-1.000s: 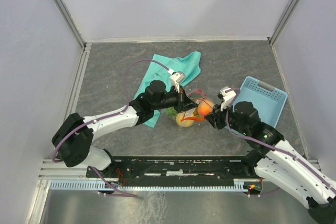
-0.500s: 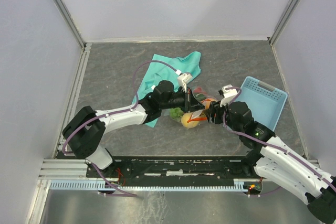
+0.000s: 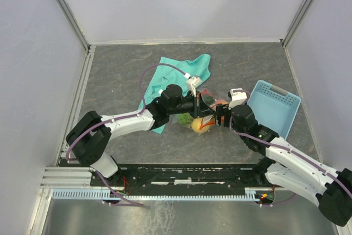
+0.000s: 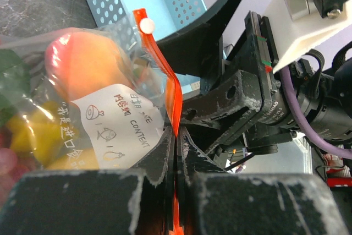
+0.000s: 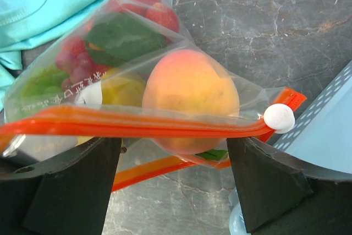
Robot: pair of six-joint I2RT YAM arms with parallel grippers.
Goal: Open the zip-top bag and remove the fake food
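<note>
The zip-top bag sits between my two claws, just beside the teal cloth on the tabletop, with the fake food inside it. My left claw is clenched on the orange zip strip. My right claw is released, its fingers spread wide. The strip's long axis runs crosswise through that gap, and the white slider sits at the end by one finger. I judge the right arm better placed to take it.
</note>
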